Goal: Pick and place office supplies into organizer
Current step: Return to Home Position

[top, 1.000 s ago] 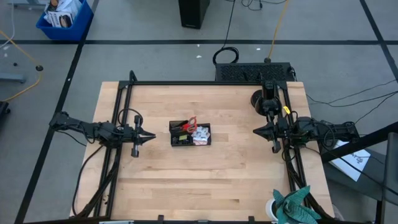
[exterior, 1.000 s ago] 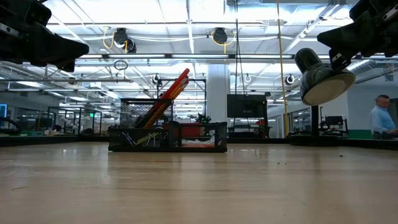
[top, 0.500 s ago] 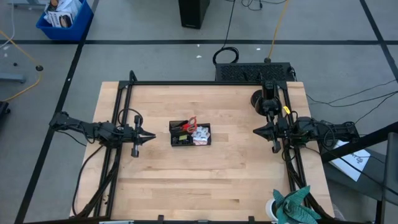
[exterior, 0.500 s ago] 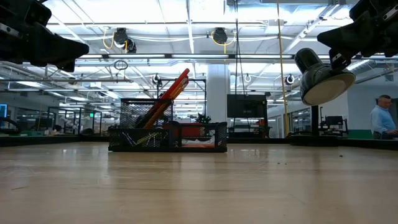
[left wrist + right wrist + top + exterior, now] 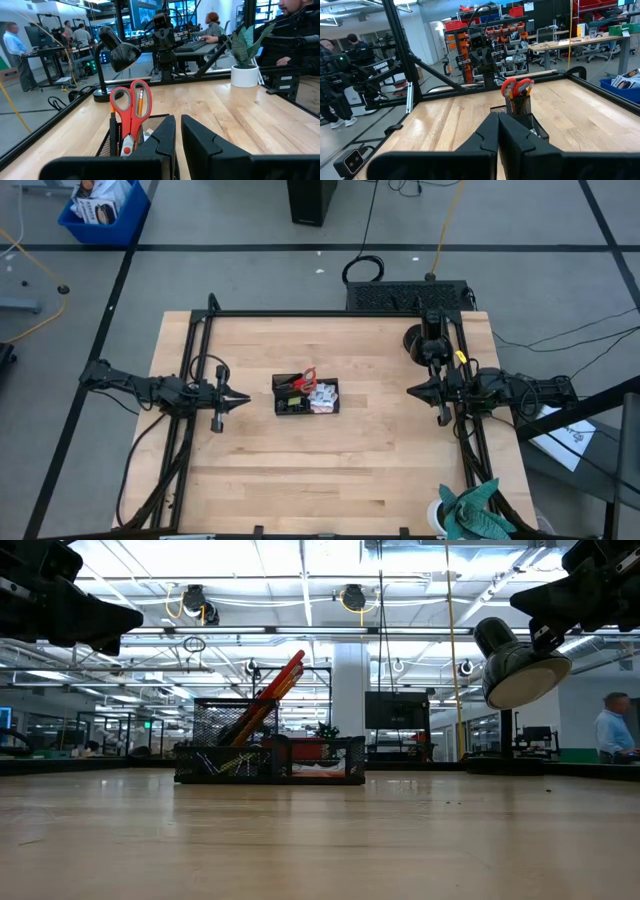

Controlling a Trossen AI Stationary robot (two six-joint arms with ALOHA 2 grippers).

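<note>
Organizer [image 5: 292,408] stands mid-table, loaded with scissors [image 5: 308,376] and sticky notes [image 5: 322,396], so left gripper [image 5: 243,397] and right gripper [image 5: 411,390] hover well apart at opposite sides, both empty, fingers closed, consistent with home posture.

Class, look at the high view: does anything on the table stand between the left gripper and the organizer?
Nothing visible does. Only bare table lies between the left gripper and the organizer; the scissors stand inside it.
</note>
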